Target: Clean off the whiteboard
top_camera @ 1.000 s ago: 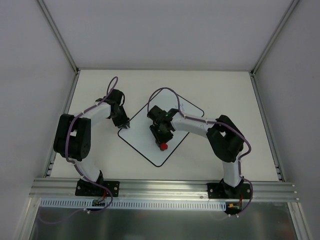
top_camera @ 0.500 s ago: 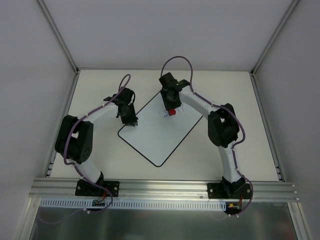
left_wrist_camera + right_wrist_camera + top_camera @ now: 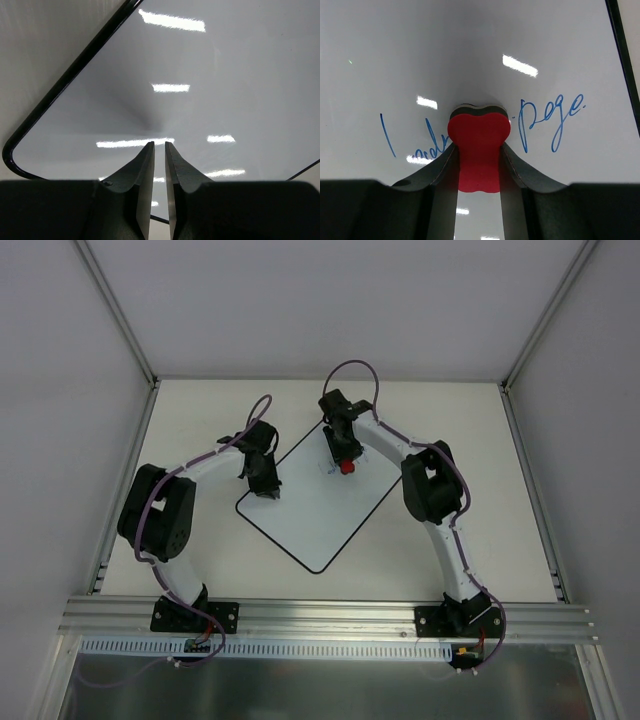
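Note:
The whiteboard (image 3: pixel 315 508) lies turned like a diamond on the table, white with a thin black edge. Blue handwriting (image 3: pixel 550 120) runs across its far part. My right gripper (image 3: pixel 345 466) is shut on a red eraser (image 3: pixel 478 150) with a black pad, pressed on the board in the middle of the writing. My left gripper (image 3: pixel 270 490) is shut and empty, its tips down on the board's left corner (image 3: pixel 12 155). The board's glossy face (image 3: pixel 225 75) fills the left wrist view, with no writing there.
The table is a pale surface (image 3: pixel 450 540) fenced by white walls and metal rails (image 3: pixel 320 615) along the near edge. Both arm bases stand on that rail.
My right gripper has carried the eraser from the board's near part to its far part. My left arm has shifted right and stays on the board's left corner.

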Motion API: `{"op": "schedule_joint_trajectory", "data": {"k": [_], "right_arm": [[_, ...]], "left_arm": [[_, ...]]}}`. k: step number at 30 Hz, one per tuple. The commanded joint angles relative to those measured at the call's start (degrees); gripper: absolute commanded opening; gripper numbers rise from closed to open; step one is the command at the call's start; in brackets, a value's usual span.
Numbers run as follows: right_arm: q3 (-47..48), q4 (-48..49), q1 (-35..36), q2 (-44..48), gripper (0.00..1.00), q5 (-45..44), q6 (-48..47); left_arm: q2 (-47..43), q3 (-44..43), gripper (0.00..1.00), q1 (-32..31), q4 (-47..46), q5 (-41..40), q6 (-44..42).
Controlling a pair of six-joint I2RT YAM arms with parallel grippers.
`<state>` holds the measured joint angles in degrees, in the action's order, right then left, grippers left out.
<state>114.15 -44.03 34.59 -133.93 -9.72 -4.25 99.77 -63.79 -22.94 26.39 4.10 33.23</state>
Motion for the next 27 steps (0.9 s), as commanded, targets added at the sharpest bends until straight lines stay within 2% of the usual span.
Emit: {"op": "schedule_joint_trajectory", "data": {"k": [1, 12, 22, 25, 27], "right_arm": [[2.22, -0.88, -0.49, -0.19, 0.23, 0.05, -1.11], [-3.05, 3.69, -1.19, 4.64, 0.43, 2.07, 0.21], [-4.72, 6.24, -1.63, 7.01, 0.43, 1.89, 1.88], [-5.42, 6.85, -1.8, 7.36, 0.41, 2.24, 2.75], [-6.65, 7.55, -1.89, 8.06, 0.37, 2.33, 2.84]], "left_arm": [[0.6, 0.77, 0.15, -0.61, -0.37, 1.09, -1.15], [1.4, 2.27, 0.12, -0.61, -2.05, 1.97, -1.06], [1.66, 2.35, 0.11, -0.62, -2.4, 2.32, -1.07], [1.84, 2.35, 0.11, -0.61, -2.31, 2.4, -1.07], [1.84, 2.35, 0.1, -0.61, -2.4, 2.41, -1.07]]}}
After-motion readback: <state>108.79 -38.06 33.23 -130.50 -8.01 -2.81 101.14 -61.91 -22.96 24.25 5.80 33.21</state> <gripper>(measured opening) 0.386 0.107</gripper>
